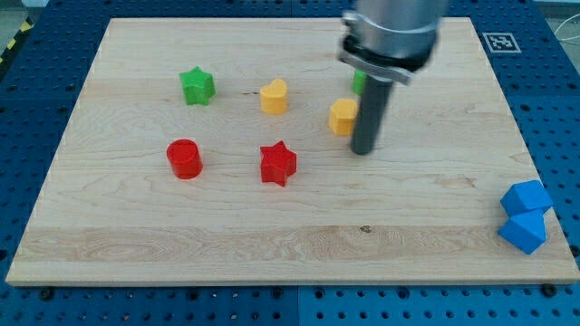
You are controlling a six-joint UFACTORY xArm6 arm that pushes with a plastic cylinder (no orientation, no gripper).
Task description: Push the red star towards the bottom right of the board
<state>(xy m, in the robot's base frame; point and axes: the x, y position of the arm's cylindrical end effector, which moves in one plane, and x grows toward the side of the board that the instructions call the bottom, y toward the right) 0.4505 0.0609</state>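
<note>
Figure. A pale wooden board (299,240) on a blue perforated table (562,299), with one arm ending in a straight dark rod; there is no claw to open or close, only my tip (362,150), which rests on the board right of centre. The small red star-shaped block (278,164) lies near the middle of the board, left of and slightly nearer than my tip, and apart from it. A yellow hexagonal block (343,117) sits just beside the rod on its left; whether they touch cannot be told. A green block (359,81) is mostly hidden behind the rod, its shape unclear. Farther left stand a yellow heart-shaped block (274,96), a green star-shaped block (197,86) and a red cylindrical block (185,158). Two blue blocks (525,215), touching each other, occupy the near right corner at the board's edge. Because the goal lies to the near right, my tip would likely need to stand on the far left side of the red star; it is at present on the wrong side, so the push has not yet begun.
</note>
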